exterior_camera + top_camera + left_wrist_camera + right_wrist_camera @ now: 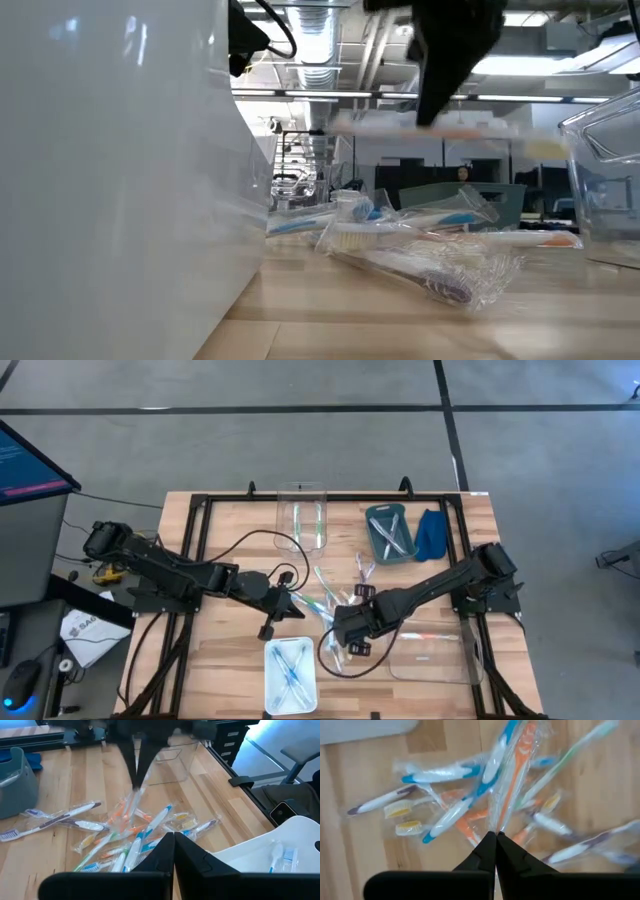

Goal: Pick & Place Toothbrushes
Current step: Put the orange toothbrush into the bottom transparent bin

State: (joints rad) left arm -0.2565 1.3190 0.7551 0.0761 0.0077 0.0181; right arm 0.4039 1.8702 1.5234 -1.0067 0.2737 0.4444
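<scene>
A pile of toothbrushes (328,598) in clear wrappers lies on the wooden table's middle (107,840). Above the pile, my right gripper (345,632) points steeply down, shut on one orange toothbrush (517,765). The low view shows that toothbrush (440,126) about level, high above the pile (420,250). My left gripper (173,840) hovers shut just left of the pile (296,603) and touches nothing. My right gripper pinches the orange toothbrush's clear wrapper (496,822) between its two fingertips, coming from above and pointing down. How far along the handle the hold sits cannot be told. The toothbrush is lifted clear of the table and the pile.
A white tray (290,690) with blue toothbrushes stands near the front edge. A clear bin (435,660) sits at the front right, and another clear bin (302,492) with green ones at the back. A teal bin (375,545) and a blue cloth (432,532) lie at the back right.
</scene>
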